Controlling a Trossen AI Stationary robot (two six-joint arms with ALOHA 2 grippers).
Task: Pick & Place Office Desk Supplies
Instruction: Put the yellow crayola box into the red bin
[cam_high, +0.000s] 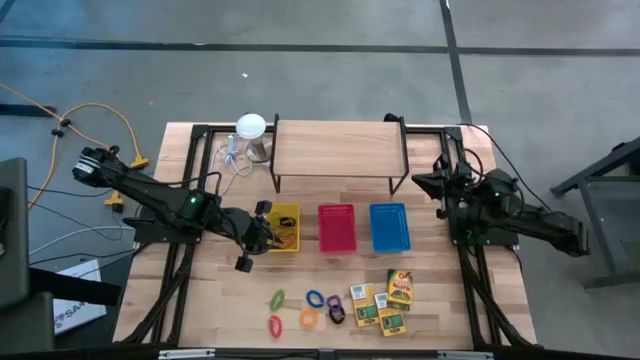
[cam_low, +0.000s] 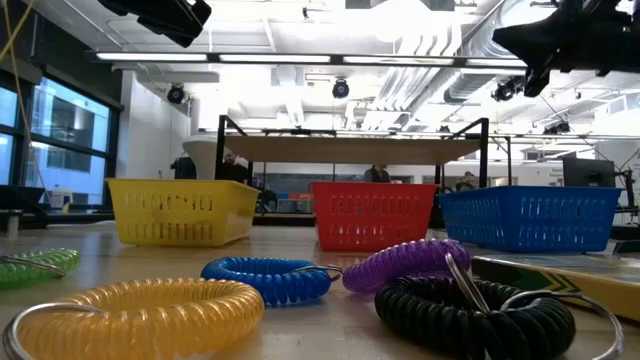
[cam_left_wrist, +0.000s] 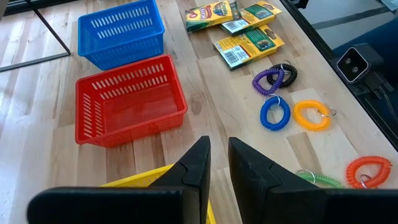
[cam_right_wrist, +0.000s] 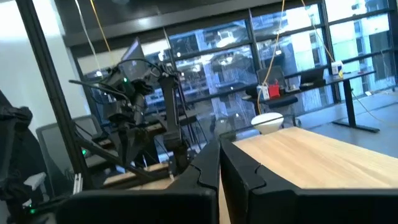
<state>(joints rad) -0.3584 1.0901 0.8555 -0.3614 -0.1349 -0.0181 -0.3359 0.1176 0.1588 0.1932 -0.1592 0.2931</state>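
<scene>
Three baskets sat in a row across the middle of the table (cam_high: 230, 320) in the high view: a yellow basket (cam_high: 283, 228), a red basket (cam_high: 337, 227) and a blue basket (cam_high: 389, 226), with a wooden shelf (cam_high: 338, 149) behind them. The left gripper (cam_high: 258, 238) hovered at the yellow basket's left edge, while the right gripper (cam_high: 432, 183) waited well apart, near the shelf's right end. Coiled rings (cam_high: 316, 299) in green, red, orange and blue lay near the front edge, with yellow-and-green card boxes (cam_high: 385, 298) just to their right; no print could be read from there. From the low view, a yellow ring (cam_low: 150, 312), a blue ring (cam_low: 265, 279), a purple ring (cam_low: 405, 265) and a black ring (cam_low: 470, 315) filled the foreground, the baskets standing behind them. In the left wrist view its fingers (cam_left_wrist: 198, 163) stood a little apart with nothing between them, above the yellow basket's rim; the boxes carried crayon-style lettering, too small to read with confidence. In the right wrist view its fingers (cam_right_wrist: 245, 165) were pressed together, empty, facing the shelf top.
</scene>
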